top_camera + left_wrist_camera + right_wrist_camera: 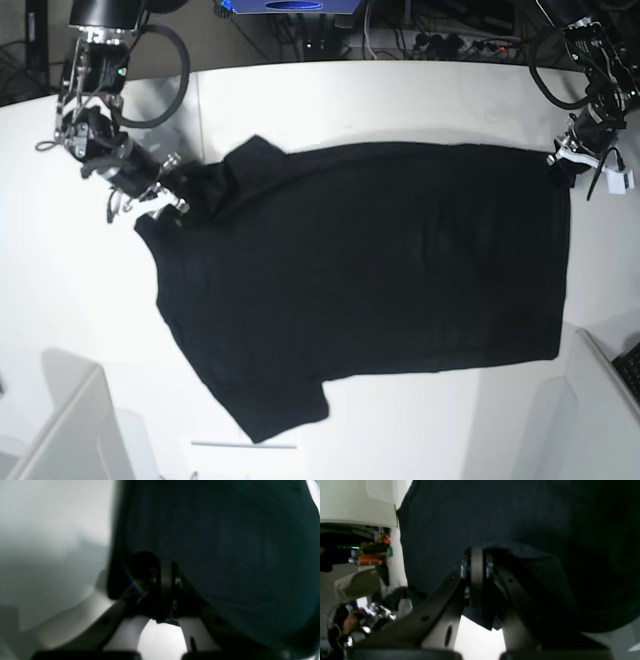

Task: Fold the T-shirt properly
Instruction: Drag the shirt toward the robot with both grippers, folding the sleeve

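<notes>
Fingers (477, 562) on our right arm are pinching black cloth, pressed together on a bunched fold of the T-shirt (370, 270) near its shoulder, as the right wrist view is showing. Our left fingers (166, 577) are likewise clamping together on the T-shirt's edge at the opposite corner. Farther out, in the base view, we are seeing the garment lying spread, plain side up, across the white surface (420, 95), one sleeve pointing toward the near edge.
</notes>
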Controlling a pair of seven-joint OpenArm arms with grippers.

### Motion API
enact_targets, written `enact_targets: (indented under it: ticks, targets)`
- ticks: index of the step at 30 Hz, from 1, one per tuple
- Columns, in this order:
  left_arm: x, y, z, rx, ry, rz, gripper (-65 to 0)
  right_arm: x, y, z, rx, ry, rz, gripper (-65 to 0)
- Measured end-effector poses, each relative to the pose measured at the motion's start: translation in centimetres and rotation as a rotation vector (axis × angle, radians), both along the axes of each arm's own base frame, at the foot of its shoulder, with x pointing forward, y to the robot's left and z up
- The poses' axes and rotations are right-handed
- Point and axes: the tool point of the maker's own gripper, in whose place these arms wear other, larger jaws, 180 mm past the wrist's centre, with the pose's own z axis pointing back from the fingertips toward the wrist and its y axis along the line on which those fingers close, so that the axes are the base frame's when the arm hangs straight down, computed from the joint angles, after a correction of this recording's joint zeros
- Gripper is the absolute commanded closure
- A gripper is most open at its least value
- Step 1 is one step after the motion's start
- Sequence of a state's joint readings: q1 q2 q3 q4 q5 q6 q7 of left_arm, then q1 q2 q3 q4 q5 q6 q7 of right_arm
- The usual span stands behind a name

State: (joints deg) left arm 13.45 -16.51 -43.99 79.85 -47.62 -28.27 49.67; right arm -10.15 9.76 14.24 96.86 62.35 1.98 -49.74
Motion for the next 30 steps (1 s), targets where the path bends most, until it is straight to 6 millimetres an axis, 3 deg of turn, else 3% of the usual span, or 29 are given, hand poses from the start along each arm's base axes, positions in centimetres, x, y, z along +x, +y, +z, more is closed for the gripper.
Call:
enact_targets:
  ticks: [7, 22, 27, 30]
  targets:
    - [1.0, 0.0, 0.8, 0.0, -0.032, -0.001, 0.0, 1.3, -0.3, -1.3, 0.02, 0.041, -0.009, 0.0]
    - [1.4, 0.1, 1.2, 0.003, -0.045, 0.004, 0.0, 6.1, -0.2, 0.0, 0.057, 0.019, -0.001, 0.0]
    - [2.1, 0.3, 1.7, 0.003, -0.064, 0.007, 0.0, 6.6, -0.2, -0.4, 0.068, 0.04, 0.003, 0.0]
    - [2.4, 0.1, 2.4, 0.022, -0.077, -0.006, 0.0, 6.7, 1.1, -0.7, 0.049, 0.047, 0.047, 0.0]
